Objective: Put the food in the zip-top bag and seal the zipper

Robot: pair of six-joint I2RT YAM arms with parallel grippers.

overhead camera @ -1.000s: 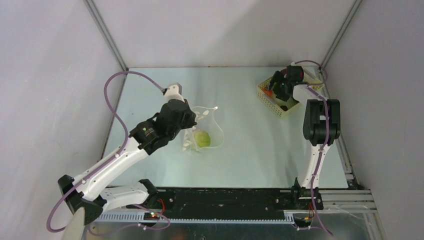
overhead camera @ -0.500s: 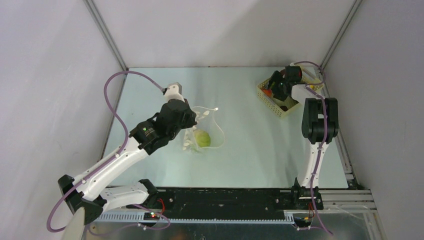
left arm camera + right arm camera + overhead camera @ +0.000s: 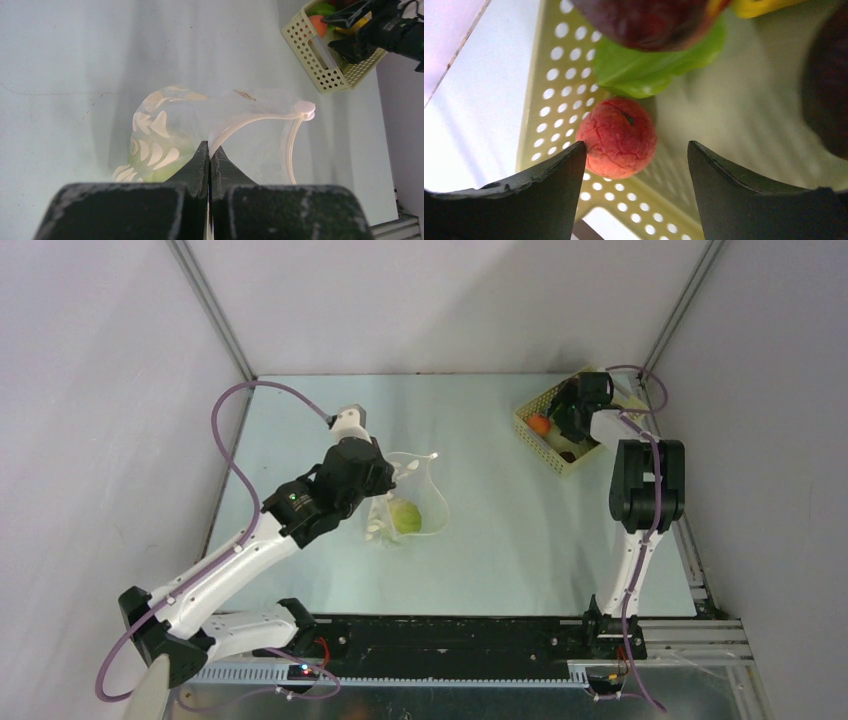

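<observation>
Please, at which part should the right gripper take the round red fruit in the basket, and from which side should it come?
Probably across its widest middle, coming straight down from above. The round red fruit lies close to the basket wall, so a side approach is blocked. The open right gripper hangs over it.

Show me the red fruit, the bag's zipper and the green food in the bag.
red fruit (image 3: pixel 616 145), right wrist view, middle of its skin.
zipper (image 3: pixel 250 121), left wrist view, its curved white strip.
green food (image 3: pixel 405 517), top view, its centre.

Nothing readable shows: no words, labels, brands or numbers. The bag (image 3: pixel 155 125), pinched at the left gripper (image 3: pixel 209 150), carries only pale leaf-shaped prints.
</observation>
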